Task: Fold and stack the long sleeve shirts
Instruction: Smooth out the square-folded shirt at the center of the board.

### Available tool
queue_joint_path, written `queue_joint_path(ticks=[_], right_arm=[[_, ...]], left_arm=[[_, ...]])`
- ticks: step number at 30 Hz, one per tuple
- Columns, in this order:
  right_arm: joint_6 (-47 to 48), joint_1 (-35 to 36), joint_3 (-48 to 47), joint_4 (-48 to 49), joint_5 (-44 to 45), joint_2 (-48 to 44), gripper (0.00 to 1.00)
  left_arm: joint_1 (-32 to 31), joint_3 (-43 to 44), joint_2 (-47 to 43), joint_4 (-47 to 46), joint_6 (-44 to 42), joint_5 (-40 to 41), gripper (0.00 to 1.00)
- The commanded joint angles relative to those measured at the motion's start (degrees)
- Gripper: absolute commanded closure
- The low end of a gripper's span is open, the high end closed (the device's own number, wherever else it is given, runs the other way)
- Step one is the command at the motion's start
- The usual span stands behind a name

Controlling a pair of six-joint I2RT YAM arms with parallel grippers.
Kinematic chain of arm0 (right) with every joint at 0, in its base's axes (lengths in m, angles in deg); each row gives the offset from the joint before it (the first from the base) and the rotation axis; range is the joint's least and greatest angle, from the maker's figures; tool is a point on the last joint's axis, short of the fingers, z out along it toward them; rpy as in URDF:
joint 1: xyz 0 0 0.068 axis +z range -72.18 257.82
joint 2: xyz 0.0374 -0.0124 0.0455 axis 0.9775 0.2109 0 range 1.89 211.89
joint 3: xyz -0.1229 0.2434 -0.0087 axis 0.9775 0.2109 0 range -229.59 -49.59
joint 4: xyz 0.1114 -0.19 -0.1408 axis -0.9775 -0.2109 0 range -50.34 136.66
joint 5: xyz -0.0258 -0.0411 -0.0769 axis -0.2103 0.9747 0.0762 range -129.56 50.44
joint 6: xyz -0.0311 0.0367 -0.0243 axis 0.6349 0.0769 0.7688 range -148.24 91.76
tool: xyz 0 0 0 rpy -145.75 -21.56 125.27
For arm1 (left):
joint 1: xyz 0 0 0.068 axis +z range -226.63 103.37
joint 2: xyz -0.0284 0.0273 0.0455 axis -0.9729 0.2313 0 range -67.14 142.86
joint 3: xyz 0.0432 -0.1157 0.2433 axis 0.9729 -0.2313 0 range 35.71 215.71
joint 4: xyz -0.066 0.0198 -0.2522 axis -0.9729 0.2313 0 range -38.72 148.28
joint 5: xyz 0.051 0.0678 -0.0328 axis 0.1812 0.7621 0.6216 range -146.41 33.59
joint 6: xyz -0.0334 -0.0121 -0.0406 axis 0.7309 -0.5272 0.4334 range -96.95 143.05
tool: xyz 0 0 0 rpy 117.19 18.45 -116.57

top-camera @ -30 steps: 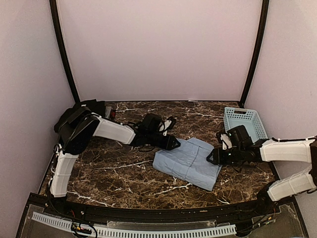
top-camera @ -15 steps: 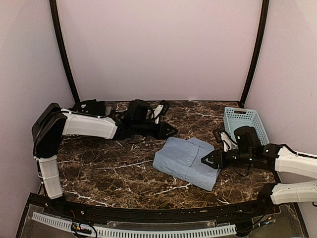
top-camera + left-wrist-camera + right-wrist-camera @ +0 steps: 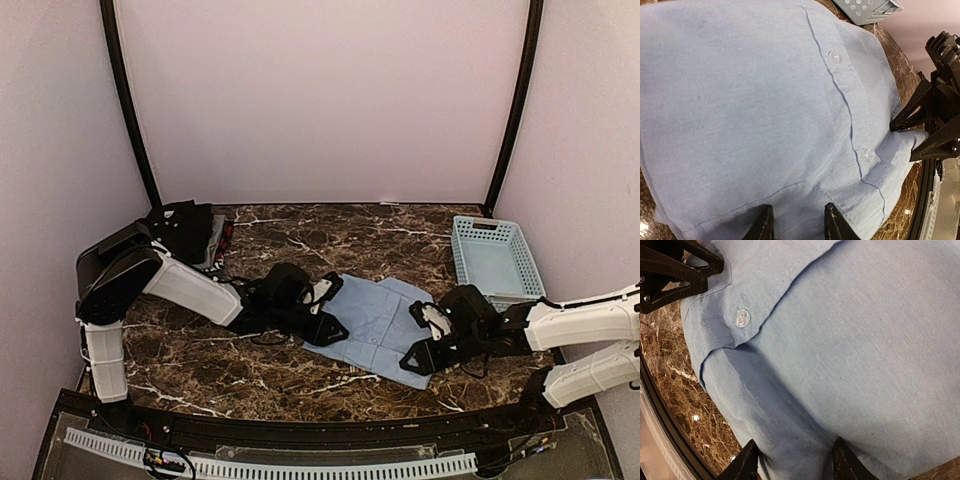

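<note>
A light blue long sleeve shirt lies folded in the middle of the marble table, its button front up. My left gripper is open, its fingertips down on the cloth at the shirt's left edge. At the shirt's near right corner my right gripper is also open with its tips resting on the cloth. Each wrist view shows the other gripper's black fingers across the shirt. A black shirt lies bunched in the back left corner.
A pale blue lattice basket stands at the back right, beyond the right arm. The table's black front rim runs close in front of the shirt's near edge. Dark posts and pale walls enclose the table.
The left arm swung from the back of the table forward onto the shirt's left edge. The right gripper moved nearer and lower to the shirt's near right corner.
</note>
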Motion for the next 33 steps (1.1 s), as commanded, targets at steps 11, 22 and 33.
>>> queue_joint_path(ticks=[11,22,33], right_arm=[[-8.9,2.0,5.2,-1.2,6.7,-3.1,0.55],[-17.2,5.2,0.3,-15.5,19.4,-21.6,0.43],[-3.0,-4.7,-16.2,-16.6,27.3,-11.7,0.01]], left_arm=[[-0.1,-1.7,-0.3,2.3,-3.2,4.7,0.67],[-0.1,4.5,-3.6,6.8,-7.6,10.0,0.66],[0.2,3.8,-10.5,8.0,1.5,18.9,0.34]])
